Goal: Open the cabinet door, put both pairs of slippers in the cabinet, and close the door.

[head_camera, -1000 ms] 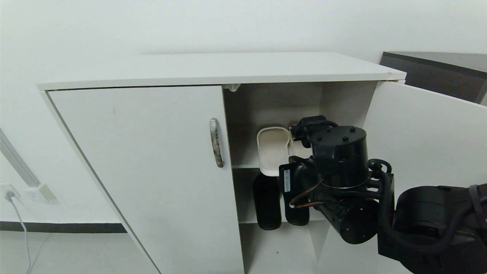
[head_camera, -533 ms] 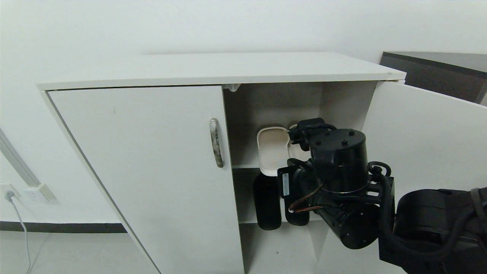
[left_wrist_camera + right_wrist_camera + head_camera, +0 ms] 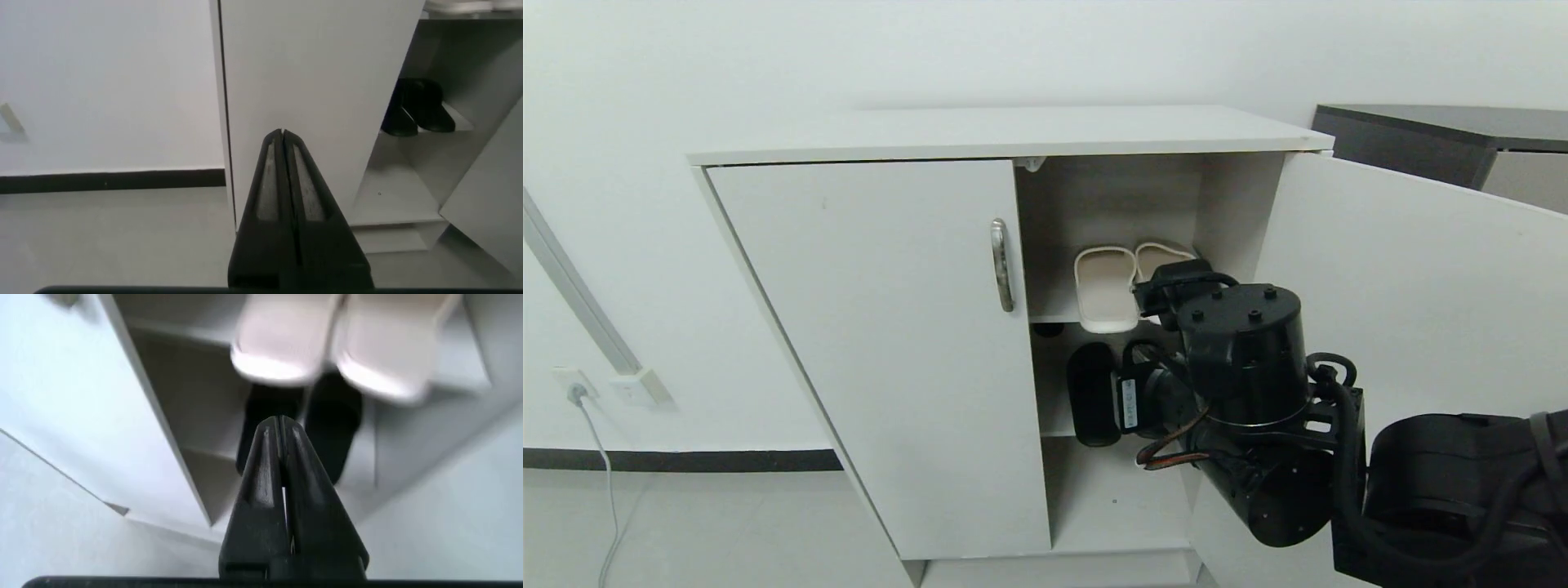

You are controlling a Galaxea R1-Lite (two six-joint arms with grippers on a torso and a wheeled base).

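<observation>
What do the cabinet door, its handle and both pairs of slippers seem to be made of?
Cabinet door: probably laminated board, matte white, flat, even.
Handle: likely metal, grey with a dull shine.
White slippers: seemingly foam or rubber, smooth with a thick moulded rim.
Black slippers: matte, perhaps the same; too dark to tell.

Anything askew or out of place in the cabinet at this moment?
Both pairs sit on shelves, but the white slippers and black slippers each jut past their shelf's front edge, which might catch the open right door on closing.
</observation>
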